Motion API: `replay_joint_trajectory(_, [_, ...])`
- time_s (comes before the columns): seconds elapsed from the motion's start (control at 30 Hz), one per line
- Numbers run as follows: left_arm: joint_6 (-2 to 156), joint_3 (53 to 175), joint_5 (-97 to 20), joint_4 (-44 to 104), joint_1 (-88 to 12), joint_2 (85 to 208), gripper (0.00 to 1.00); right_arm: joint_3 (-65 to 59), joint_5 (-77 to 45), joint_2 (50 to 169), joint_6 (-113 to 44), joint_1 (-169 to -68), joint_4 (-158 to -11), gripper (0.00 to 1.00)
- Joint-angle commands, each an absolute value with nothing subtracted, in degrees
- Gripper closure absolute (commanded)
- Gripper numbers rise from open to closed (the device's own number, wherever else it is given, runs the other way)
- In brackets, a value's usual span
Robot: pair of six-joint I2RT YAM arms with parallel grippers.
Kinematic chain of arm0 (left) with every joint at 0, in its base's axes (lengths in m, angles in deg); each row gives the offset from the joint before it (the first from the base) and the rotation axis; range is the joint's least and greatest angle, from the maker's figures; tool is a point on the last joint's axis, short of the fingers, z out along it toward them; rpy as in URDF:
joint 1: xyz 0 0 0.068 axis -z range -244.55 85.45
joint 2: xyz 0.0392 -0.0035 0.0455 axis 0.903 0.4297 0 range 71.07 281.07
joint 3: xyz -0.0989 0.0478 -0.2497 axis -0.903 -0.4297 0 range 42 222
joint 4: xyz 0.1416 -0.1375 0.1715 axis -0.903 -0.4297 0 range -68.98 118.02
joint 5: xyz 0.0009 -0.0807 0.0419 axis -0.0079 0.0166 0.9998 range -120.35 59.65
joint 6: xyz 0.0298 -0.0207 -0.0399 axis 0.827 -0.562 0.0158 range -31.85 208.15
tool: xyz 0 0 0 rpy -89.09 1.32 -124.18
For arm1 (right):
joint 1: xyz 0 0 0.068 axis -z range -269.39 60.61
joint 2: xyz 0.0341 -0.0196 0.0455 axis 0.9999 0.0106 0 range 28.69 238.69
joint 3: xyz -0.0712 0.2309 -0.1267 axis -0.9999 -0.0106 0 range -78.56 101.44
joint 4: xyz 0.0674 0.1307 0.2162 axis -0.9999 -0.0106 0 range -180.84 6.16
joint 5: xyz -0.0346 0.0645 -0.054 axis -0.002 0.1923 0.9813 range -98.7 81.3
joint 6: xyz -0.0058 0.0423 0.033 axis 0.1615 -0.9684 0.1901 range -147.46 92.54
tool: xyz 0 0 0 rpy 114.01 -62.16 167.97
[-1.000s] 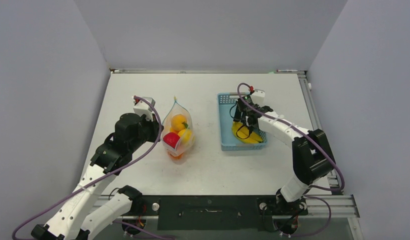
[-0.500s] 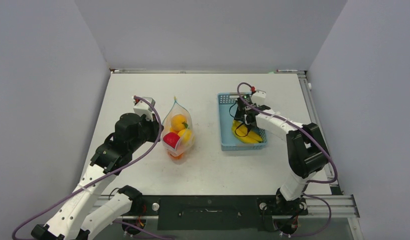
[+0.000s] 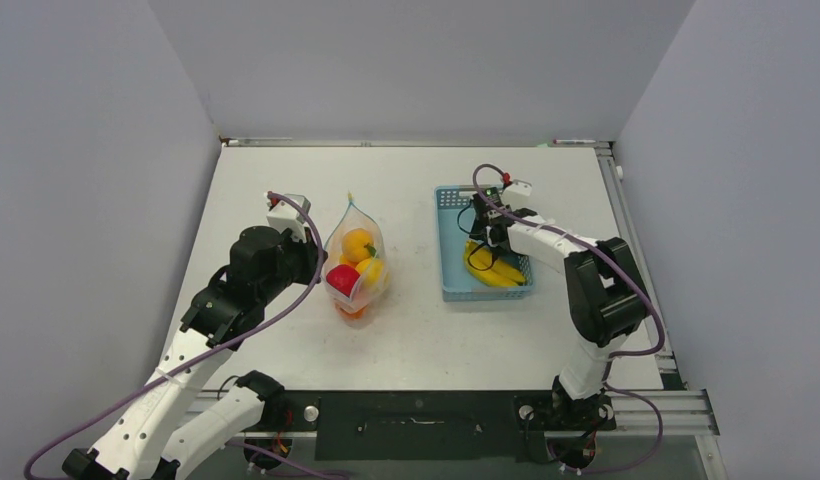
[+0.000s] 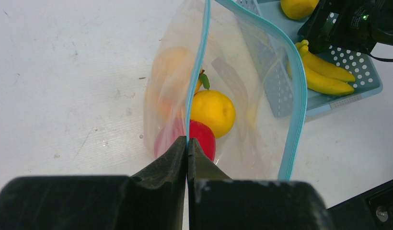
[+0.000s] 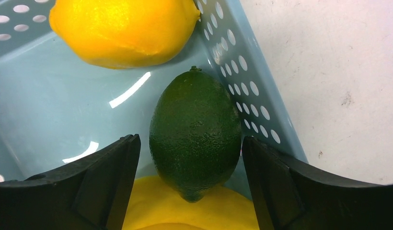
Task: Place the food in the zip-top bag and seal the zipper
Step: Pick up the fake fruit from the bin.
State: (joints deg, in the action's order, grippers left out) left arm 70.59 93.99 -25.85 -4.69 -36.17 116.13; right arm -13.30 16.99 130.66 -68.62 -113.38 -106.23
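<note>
The clear zip-top bag (image 3: 357,262) stands open on the table, with a red, an orange and a yellow fruit (image 4: 213,111) inside. My left gripper (image 4: 187,140) is shut on the bag's light-blue zipper (image 4: 197,72) at its near rim and holds the mouth up. My right gripper (image 5: 190,160) is down in the blue basket (image 3: 449,291), open, with one finger on each side of a dark green fruit (image 5: 194,132) and a gap on both sides. The green fruit rests against the basket's perforated wall (image 5: 242,81). A lemon (image 5: 122,28) lies beyond it and yellow bananas (image 5: 185,215) lie under its tip.
The basket sits right of the bag, with bananas (image 3: 498,272) in its near half. The far rim of the bag mouth (image 4: 300,96) faces the basket. Grey walls close in the table on three sides, and a metal rail (image 3: 626,230) runs along its right edge.
My right gripper has shifted a little deeper into the basket and its jaws have narrowed slightly around the green fruit. The left gripper and the bag have not moved.
</note>
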Motion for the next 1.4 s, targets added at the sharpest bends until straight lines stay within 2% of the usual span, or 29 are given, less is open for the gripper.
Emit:
replay_joint_trajectory(0.0, [70.5, 94.3, -25.9, -1.5, -36.5, 116.2, 1.0, -12.1, 19.1, 130.6, -69.4, -112.8, -104.4, 0.23])
replay_joint_trajectory(0.4, [70.5, 94.3, -26.0, -1.5, -36.5, 116.5, 1.0, -12.5, 15.9, 127.2, -67.8, -112.7, -102.9, 0.55])
replay_joint_trajectory(0.53, [70.5, 94.3, -26.0, -1.6, -36.5, 116.4, 1.0, -13.1, 14.7, 124.0, -67.4, -112.8, -102.1, 0.6])
replay_joint_trajectory(0.83, [70.5, 94.3, -26.2, -1.6, -36.5, 116.2, 1.0, -12.8, 6.4, 115.1, -63.7, -114.4, -100.1, 0.64])
replay_joint_trajectory(1.17, [70.6, 94.2, -26.0, -1.5, -36.5, 116.0, 1.0, -8.0, 4.0, 108.3, -58.9, -123.0, -99.6, 0.64])
replay_joint_trajectory(1.37, [70.5, 94.3, -26.0, -1.6, -36.5, 115.8, 1.0, -6.7, -4.1, 104.9, -57.1, -125.5, -96.6, 0.64])
